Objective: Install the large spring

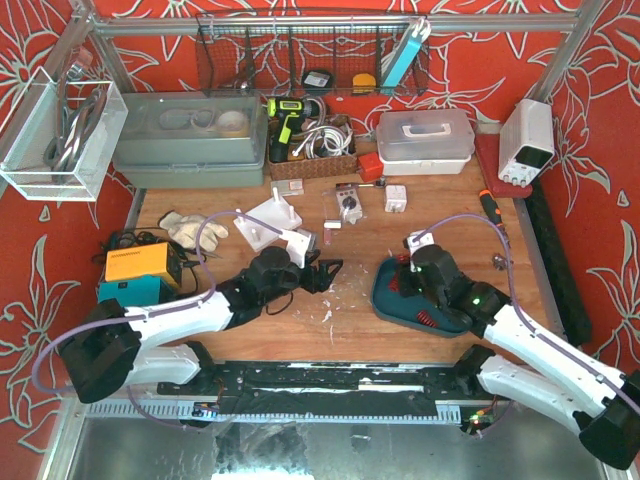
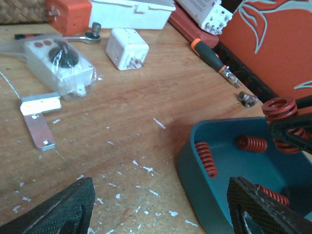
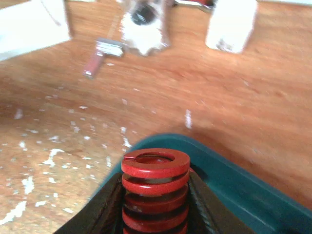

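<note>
Red spring (image 3: 156,163) clamped upright in the right pincer (image 3: 156,200).
It stood between the fingers, just above the teal tray (image 3: 234,180) rim (loose springs (image 2: 205,158) lay inside); the left pincer (image 2: 163,209) gaped wide, the tray to its right.

The left gripper (image 1: 328,274), reaching to mid-frame in the top view, has its jaws spread wide, while the right gripper (image 1: 404,278), centre-right, clamps a red spring (image 3: 156,168).
</note>
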Tool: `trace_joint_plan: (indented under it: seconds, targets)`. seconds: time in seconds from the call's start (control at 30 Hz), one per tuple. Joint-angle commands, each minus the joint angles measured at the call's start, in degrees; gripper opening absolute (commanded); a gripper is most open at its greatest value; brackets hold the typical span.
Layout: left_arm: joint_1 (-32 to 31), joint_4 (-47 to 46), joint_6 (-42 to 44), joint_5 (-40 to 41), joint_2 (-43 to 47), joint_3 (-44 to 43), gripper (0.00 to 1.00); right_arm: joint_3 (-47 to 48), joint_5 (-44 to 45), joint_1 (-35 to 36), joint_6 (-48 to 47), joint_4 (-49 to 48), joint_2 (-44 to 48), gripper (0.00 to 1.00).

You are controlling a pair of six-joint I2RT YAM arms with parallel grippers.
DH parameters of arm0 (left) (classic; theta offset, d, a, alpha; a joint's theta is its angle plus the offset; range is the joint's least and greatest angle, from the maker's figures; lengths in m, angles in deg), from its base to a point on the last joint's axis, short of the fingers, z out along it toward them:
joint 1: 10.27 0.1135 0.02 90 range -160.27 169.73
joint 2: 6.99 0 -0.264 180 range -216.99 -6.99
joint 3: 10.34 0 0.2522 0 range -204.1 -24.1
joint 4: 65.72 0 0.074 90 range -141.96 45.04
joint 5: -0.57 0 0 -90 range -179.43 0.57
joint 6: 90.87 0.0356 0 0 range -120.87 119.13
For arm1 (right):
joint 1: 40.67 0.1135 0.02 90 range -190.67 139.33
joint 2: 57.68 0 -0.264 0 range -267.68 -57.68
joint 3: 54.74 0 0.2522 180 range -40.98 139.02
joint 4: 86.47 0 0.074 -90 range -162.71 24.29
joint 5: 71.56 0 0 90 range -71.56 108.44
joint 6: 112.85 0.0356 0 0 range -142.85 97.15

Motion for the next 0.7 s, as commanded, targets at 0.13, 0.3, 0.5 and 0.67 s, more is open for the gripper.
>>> trace_joint_plan:
  seconds: [0.13, 0.3, 0.5, 0.67]
  targets:
    - [5.53, -9.86, -9.44, -19.64, 0.55, 2.72, 0.68, -3.20, -2.68, 6.61, -11.46, -22.92, -3.49, 0.00]
    - [5.59, -7.79, -7.88, -18.11, 3.24, 2.68, 0.64, -3.63, -4.44, 9.55, -16.05, -30.32, -8.45, 0.00]
    - [5.59, -7.83, -6.72, -20.47, 4.64, 2.84, 0.63, -6.79, -1.99, 15.08, -22.99, -40.65, -9.84, 0.00]
    - [5.58, -9.72, -7.10, -27.54, 2.81, 1.99, 0.62, -8.17, 0.41, 17.76, -25.42, -43.81, -10.97, 0.00]
